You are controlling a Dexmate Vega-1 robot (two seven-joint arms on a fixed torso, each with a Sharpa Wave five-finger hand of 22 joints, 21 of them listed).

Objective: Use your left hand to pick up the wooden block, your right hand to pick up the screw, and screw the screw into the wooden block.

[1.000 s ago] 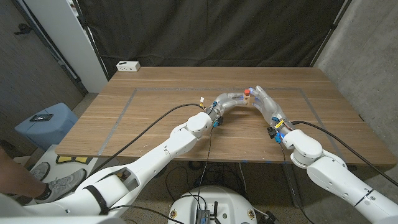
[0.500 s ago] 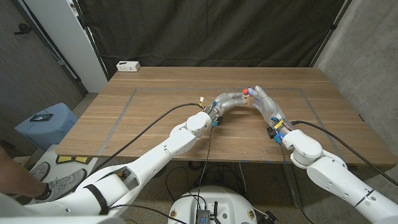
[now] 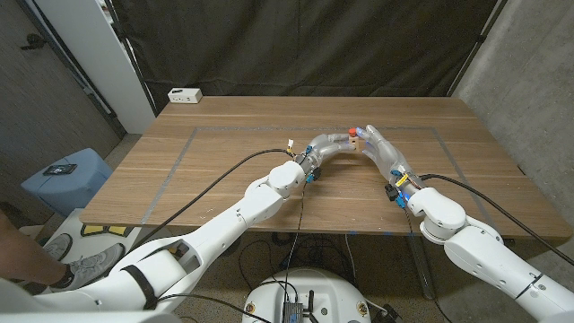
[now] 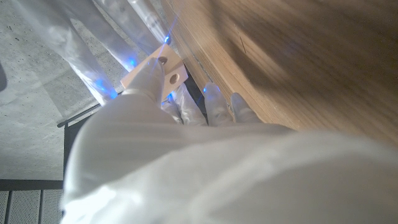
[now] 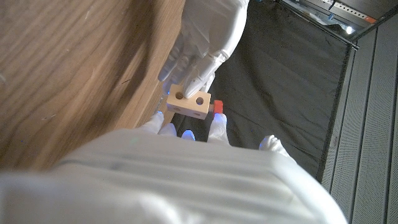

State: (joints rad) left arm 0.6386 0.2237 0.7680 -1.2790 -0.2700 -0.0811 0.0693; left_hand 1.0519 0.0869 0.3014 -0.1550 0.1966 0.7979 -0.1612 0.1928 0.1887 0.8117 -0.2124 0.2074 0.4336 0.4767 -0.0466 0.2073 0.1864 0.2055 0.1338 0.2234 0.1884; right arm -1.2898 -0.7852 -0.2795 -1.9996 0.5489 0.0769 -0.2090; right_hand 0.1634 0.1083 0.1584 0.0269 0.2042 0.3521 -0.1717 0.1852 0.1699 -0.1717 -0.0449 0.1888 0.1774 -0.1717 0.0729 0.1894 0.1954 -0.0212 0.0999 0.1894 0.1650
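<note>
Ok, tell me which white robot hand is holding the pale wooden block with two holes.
The left hand: its fingers grip the pale wooden block, while the right hand holds nothing.

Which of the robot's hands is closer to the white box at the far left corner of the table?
Left. The left hand sits mid-table holding the wooden block, on the side toward the white box; the right hand is just to the right of it, farther from the box.
</note>
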